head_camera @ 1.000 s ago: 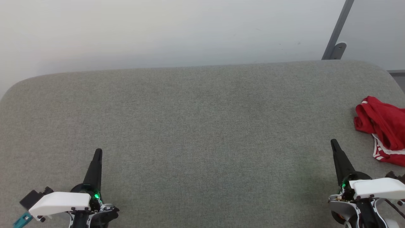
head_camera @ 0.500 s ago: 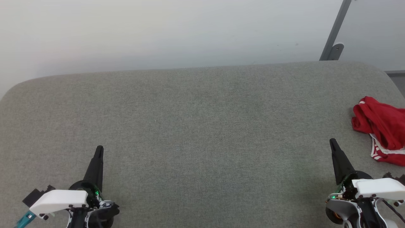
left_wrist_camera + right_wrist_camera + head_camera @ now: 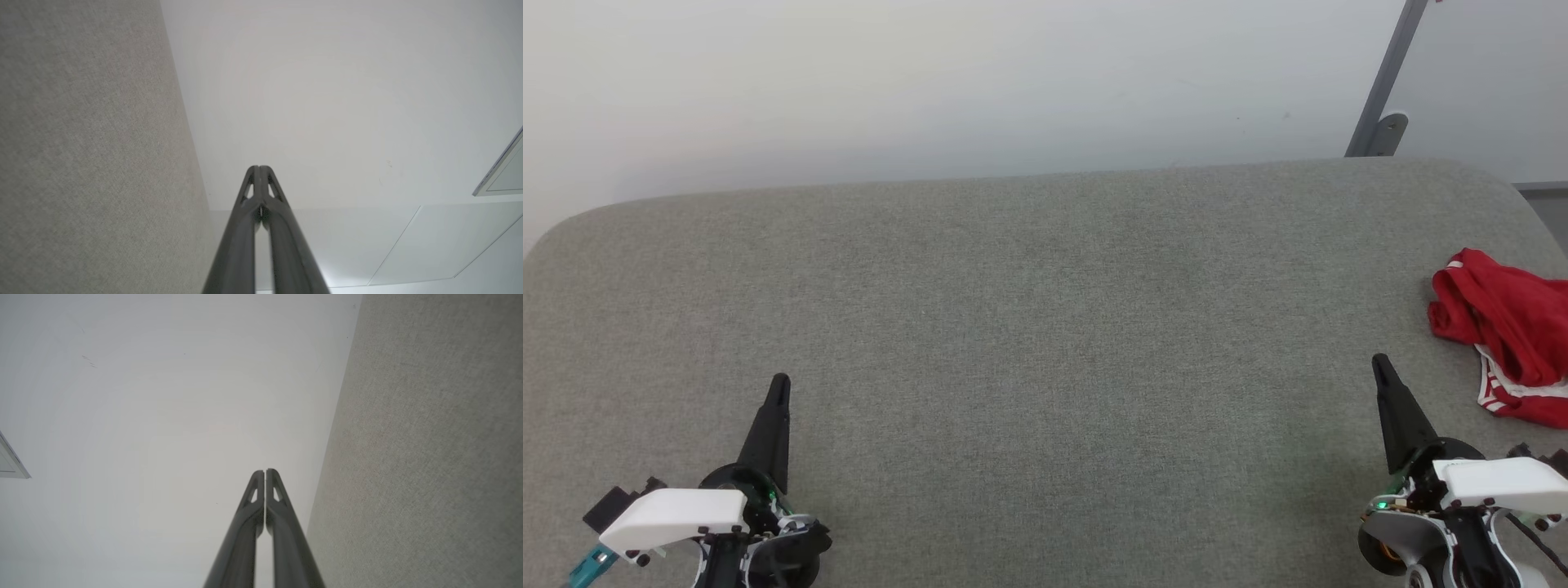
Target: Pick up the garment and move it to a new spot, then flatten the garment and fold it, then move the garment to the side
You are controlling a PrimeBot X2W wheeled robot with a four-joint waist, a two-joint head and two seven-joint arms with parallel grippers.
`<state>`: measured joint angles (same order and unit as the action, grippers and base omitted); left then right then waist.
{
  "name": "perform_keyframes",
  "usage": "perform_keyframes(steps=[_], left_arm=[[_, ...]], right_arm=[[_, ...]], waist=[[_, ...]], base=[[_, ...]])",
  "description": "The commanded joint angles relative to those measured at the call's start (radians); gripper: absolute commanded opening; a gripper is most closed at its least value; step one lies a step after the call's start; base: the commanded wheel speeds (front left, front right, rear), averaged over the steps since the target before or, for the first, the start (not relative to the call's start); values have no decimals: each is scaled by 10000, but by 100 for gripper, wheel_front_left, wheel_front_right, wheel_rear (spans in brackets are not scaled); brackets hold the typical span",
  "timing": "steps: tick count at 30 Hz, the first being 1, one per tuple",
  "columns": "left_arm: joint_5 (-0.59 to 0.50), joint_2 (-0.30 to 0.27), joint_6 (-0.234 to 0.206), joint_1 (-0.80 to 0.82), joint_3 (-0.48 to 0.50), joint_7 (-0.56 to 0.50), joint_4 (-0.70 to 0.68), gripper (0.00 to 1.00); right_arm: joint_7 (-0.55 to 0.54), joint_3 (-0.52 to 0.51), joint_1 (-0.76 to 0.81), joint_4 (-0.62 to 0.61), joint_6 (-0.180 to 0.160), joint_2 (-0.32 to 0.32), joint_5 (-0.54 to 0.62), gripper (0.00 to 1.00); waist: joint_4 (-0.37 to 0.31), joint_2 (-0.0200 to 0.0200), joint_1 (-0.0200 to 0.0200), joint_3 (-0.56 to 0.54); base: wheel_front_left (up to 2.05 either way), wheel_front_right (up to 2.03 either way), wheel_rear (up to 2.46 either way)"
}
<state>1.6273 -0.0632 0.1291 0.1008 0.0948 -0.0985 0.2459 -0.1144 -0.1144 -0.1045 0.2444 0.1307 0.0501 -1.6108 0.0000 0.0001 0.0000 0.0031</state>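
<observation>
Head view, garment (image 3: 1507, 322): crumpled red heap at the desk's (image 3: 1045, 327) right edge, striped trim (image 3: 1496, 394) toward the desk's front; partly cut off by the frame, lettering not visible.
Head view, left jaws: together, empty, at the desk's front left.
Head view, right jaws: together, empty, at the desk's front right, near the heap but apart from it.
Left wrist view, fingers (image 3: 241, 241): pressed tip to tip with nothing between; desk along one side, pale wall (image 3: 347, 102) past its far edge.
Right wrist view, fingers (image 3: 288, 543): likewise tip to tip and bare; desk along one side, wall past its far edge.
Risk, closed jaws: reaching in without parting them likely to shove the heap instead of gripping it.
Risk, desk edge: a push toward the desk's right probably enough to slide the cloth off.
Risk, thin pinch: catching one loose layer or just the trim likely to lift a dangling, twisted bundle, harder to flatten mid-desk.
Risk, hidden part: no telling how much cloth hangs past the desk's right edge, so overhang could drag it down.
Risk, pointed tips: too low a dive may snag the desk's woven cover.
</observation>
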Motion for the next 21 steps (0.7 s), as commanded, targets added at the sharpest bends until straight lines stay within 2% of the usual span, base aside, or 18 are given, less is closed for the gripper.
perform_keyframes(steps=[1,21], left_arm=[[2,8,28,138,30,-56,-2,0],[-53,44,28,143,76,-81,-1,0]], right_arm=[[-16,-3,-85,24,0,-15,-35,0],[-14,-2,-83,24,0,-15,-37,0]], waist=[[1,-1,0,0],[1,-1,0,0]], base=[[0,0,0],[0,0,0]])
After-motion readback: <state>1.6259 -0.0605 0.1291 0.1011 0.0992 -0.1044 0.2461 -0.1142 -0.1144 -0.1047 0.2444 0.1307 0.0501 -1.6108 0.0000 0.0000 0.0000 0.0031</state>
